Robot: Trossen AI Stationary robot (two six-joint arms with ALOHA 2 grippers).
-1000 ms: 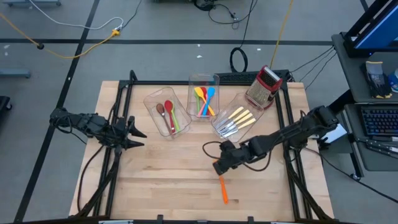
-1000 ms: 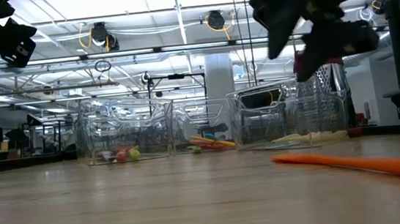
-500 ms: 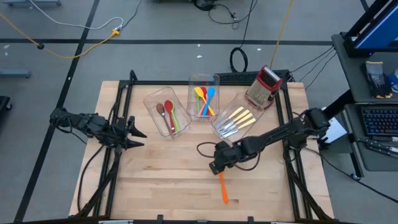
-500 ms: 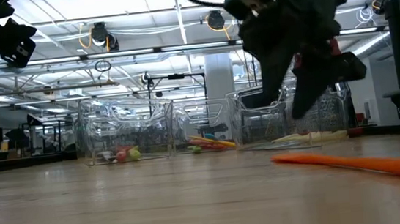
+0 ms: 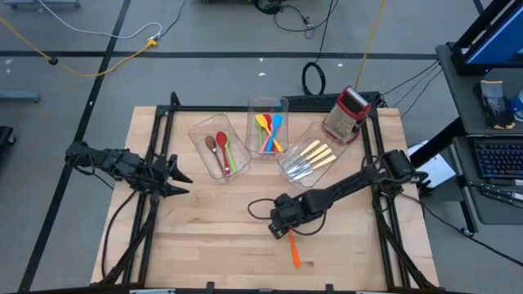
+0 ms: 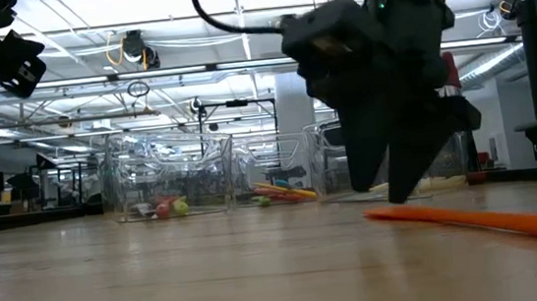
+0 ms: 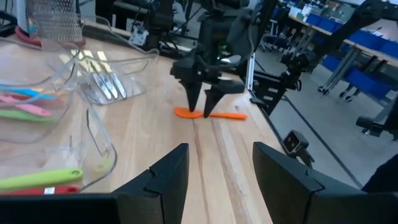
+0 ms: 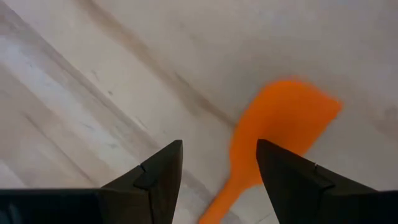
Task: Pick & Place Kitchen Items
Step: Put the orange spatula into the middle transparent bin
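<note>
High view: an orange spatula (image 5: pixel 292 248) is shown lying alone on the bare wooden table (image 5: pixel 204 237), near the front edge and well apart from the clear bins at the back. Its long axis is seen to run roughly front to back, tilted slightly, with the blade end toward the bins and the handle toward the front edge.

The right gripper (image 5: pixel 280 226) is positioned directly over the blade end of the spatula, low above the table. In the right wrist view its fingers are seen held apart, and the orange blade (image 8: pixel 283 121) is seen just ahead of the gap and offset toward one finger, with the handle passing between them. No contact is visible; nothing is held. In the low view the fingertips are seen just above the table beside the spatula (image 6: pixel 483 222).

The left gripper (image 5: pixel 181 180) is parked near the left edge of the table, well apart from the spatula, with its fingers apart and empty.

The right arm is clearly the nearer one. A grasp is judged to require a small correction so that the spatula is centred between the fingers and crossed by them, followed by a short descent.

The remaining utensils are already in the bins (image 5: pixel 267 122).
</note>
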